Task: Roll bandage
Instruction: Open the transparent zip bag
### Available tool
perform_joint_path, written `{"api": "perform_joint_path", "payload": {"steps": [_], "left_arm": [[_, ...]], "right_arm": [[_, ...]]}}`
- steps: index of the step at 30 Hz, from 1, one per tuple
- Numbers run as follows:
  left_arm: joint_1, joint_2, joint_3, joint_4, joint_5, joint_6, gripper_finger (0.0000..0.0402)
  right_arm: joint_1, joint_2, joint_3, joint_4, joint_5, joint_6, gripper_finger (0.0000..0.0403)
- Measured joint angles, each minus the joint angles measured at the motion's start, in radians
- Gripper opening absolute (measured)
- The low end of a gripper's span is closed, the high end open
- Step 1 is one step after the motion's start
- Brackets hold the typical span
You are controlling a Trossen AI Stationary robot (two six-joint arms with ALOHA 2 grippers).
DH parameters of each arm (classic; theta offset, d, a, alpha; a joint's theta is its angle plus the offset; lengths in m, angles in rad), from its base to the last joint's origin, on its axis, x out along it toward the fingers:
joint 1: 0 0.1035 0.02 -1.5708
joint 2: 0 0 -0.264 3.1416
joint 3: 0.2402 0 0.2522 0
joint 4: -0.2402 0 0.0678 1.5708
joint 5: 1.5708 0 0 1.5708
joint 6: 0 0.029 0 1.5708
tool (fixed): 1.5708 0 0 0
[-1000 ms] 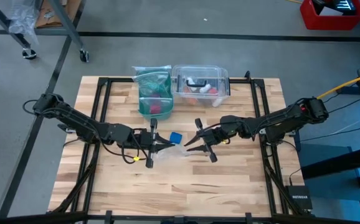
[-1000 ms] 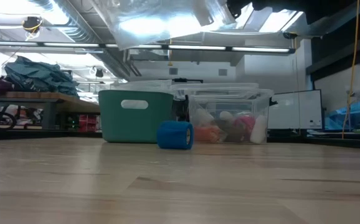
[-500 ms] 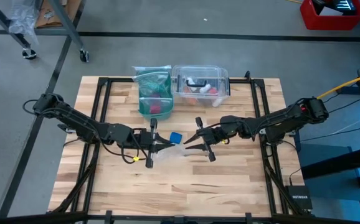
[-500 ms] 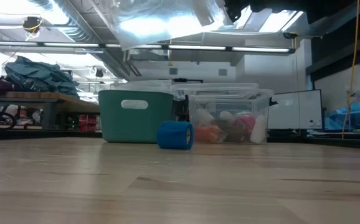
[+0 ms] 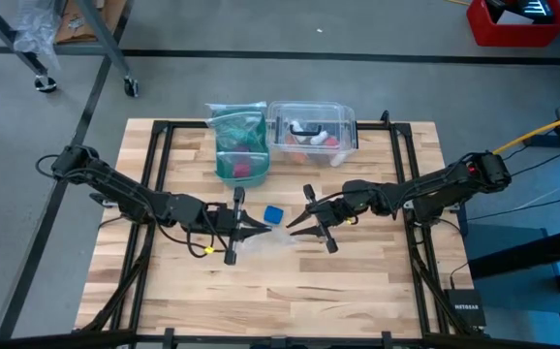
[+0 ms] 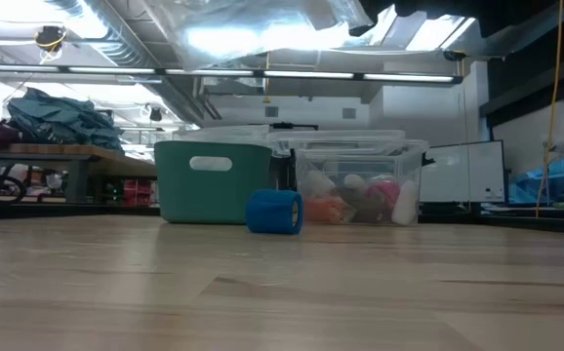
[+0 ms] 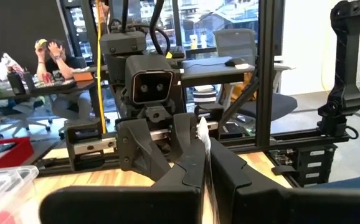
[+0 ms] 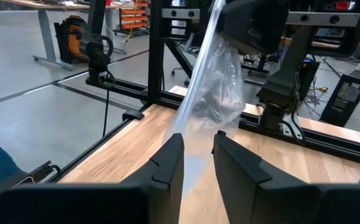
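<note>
The bandage (image 5: 273,212) is a small bright blue roll standing on the wooden table, untouched; the low view shows it (image 6: 274,212) in front of the bins. Just nearer than it, a clear plastic bag (image 5: 272,240) hangs in the air between my two grippers, which face each other. My left gripper (image 5: 259,230) is shut on the bag's left end and my right gripper (image 5: 292,228) is part open around its right end. In the low view the bag (image 6: 262,24) spans the top of the picture, well above the table. My left gripper pinches a thin edge of the clear bag (image 7: 203,132) between its two fingers, coming level from the table's left. The bag is lifted clear of the table. My right gripper comes level from the table's right. The bag's film (image 8: 195,146) runs between its two fingers (image 8: 167,158), which stand a little apart around it. The bag stretches away from the fingers toward my left gripper, clear of the table.
A teal bin (image 5: 238,145) and a clear plastic box (image 5: 313,133) holding small items stand side by side at the table's far edge. Black frame rails (image 5: 159,145) run along the table's sides. A person (image 7: 49,53) sits at a desk beyond the table.
The clear bag's sagging underside hangs much as before between the grippers. Both arms have kept their places, and the bandage has not moved.
</note>
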Motion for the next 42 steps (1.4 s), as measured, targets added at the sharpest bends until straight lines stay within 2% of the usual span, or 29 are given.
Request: {"api": "perform_joint_path", "payload": {"steps": [10,15,23,42], "left_arm": [[0.001,0.0,0.0,0.025,-0.001,0.002,0.0],[0.001,0.0,0.0,0.026,-0.04,0.003,0.0],[0.001,0.0,0.0,0.085,-0.057,0.064,0.0],[0.003,0.0,0.0,-0.003,-0.06,0.059,0.0]], "right_arm": [[0.0,0.0,0.0,-0.001,0.002,0.0,0.009],[0.0,0.0,0.0,0.0,0.002,0.0,0.009],[0.0,0.0,0.0,0.001,0.002,0.0,0.009],[0.0,0.0,0.0,0.011,0.002,0.031,0.009]]}}
